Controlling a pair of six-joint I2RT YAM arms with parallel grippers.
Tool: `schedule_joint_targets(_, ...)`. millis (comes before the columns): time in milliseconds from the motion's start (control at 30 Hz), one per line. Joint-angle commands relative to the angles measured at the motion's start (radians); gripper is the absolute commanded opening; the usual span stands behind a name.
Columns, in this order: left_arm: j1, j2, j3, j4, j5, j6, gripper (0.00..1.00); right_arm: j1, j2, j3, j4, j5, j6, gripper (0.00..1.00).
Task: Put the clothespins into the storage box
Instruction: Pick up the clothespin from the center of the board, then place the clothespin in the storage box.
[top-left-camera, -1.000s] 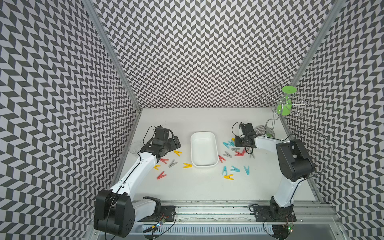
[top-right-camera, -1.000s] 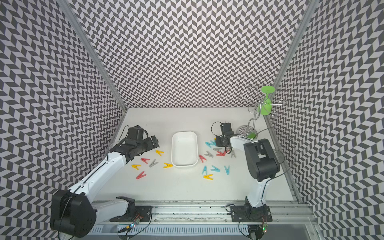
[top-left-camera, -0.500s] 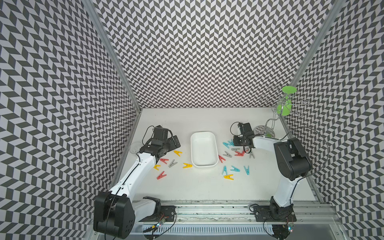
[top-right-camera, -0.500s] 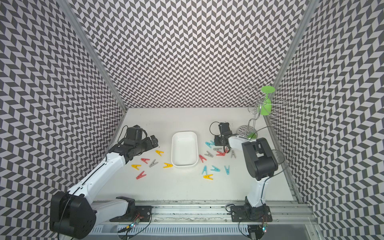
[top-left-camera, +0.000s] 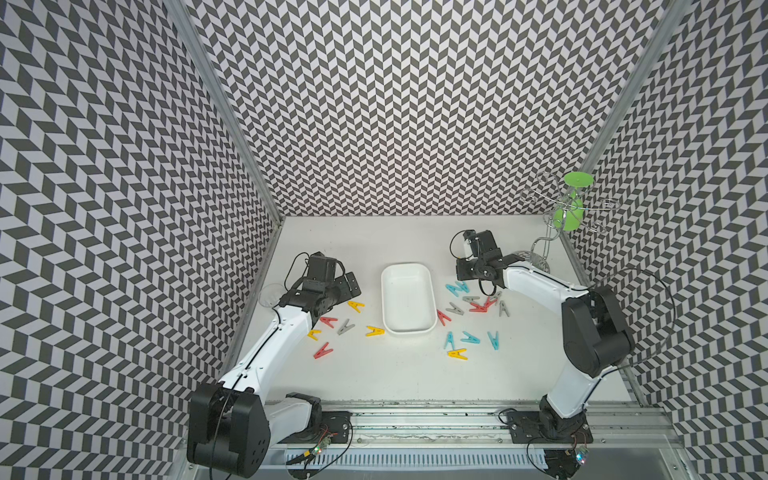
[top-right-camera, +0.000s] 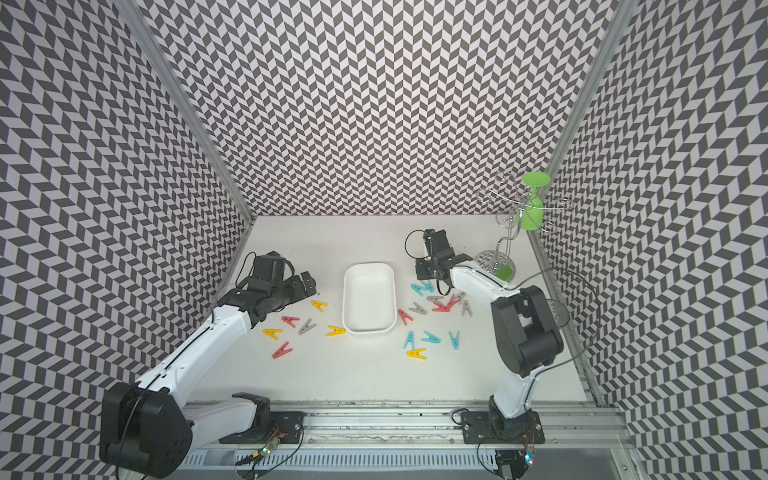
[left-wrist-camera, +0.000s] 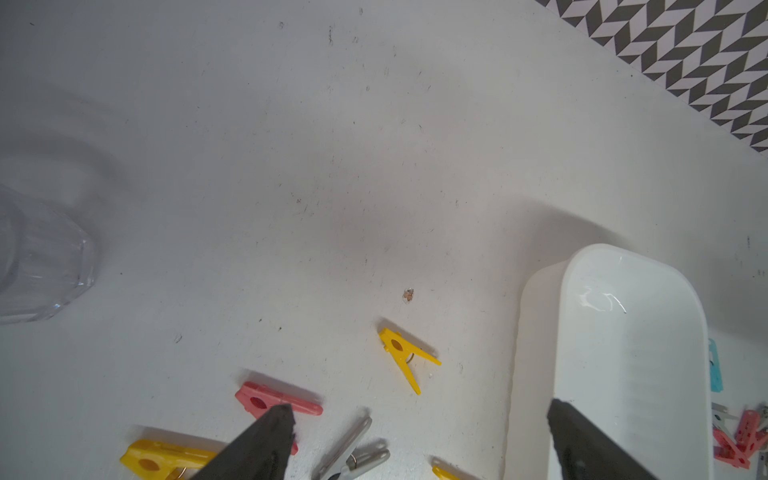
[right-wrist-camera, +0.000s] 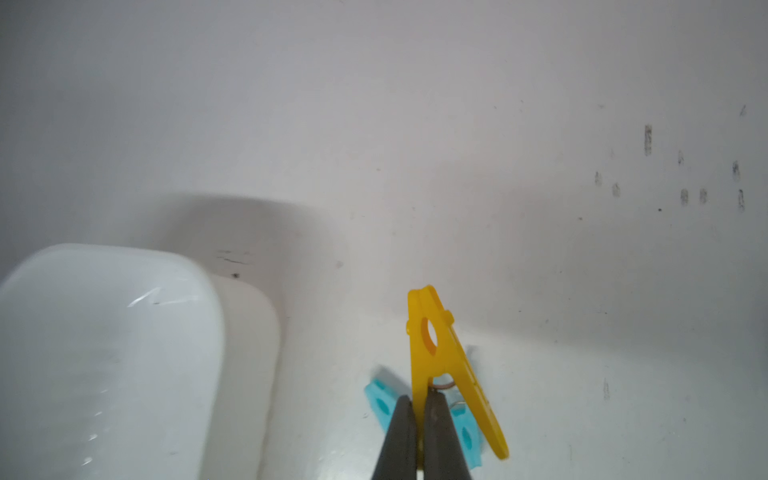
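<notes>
On the white tabletop (top-left-camera: 374, 374), the storage box (top-left-camera: 405, 266) sits in the middle. The clothespins (top-left-camera: 469, 338) lie on the tabletop on both sides of it. The right claw (right-wrist-camera: 419, 401) is pinched tight on one leg of a yellow clothespin (right-wrist-camera: 436, 353), near the box, with a blue clothespin (right-wrist-camera: 380, 399) right by it. The left claw (left-wrist-camera: 419, 411) is wide apart, near a red clothespin (left-wrist-camera: 266, 397), beside the box.

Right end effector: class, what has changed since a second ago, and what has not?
The right end effector shifted slightly toward the storage box and shut on a yellow clothespin. The left end effector stayed open; the box remains empty, loose clothespins unmoved.
</notes>
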Motion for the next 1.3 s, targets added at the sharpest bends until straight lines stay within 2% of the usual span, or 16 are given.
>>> schedule_joint_targets(0,0.01,-0.007,0.024,-0.026,-0.023,0.004,1.0,0.106,-0.091,-0.01,-0.034,-0.052,0.017,0.06)
schedule_joint_targets(200,0.021,-0.001,0.039,-0.041,-0.034,0.003,1.0,0.323,-0.094,-0.044,-0.01,-0.084,0.093,0.07)
schedule_joint_targets(300,0.022,-0.001,0.047,-0.052,-0.045,0.009,1.0,0.369,-0.04,-0.027,0.02,-0.099,0.157,0.07)
schedule_joint_targets(400,0.023,-0.005,0.05,-0.059,-0.045,0.011,1.0,0.372,0.008,-0.021,0.088,-0.11,0.228,0.07)
schedule_joint_targets(500,0.023,-0.016,0.045,-0.064,-0.048,0.011,1.0,0.371,0.081,0.029,0.092,-0.066,0.258,0.07)
schedule_joint_targets(667,0.023,-0.036,0.041,-0.069,-0.045,-0.003,1.0,0.37,0.247,0.164,-0.017,0.09,0.272,0.06)
schedule_joint_targets(933,0.022,-0.048,0.057,-0.094,-0.053,-0.006,1.0,0.359,0.358,0.249,-0.047,0.257,0.337,0.06)
schedule_joint_targets(1267,0.024,-0.058,0.076,-0.113,-0.067,0.008,1.0,0.337,0.417,0.279,-0.041,0.28,0.393,0.07)
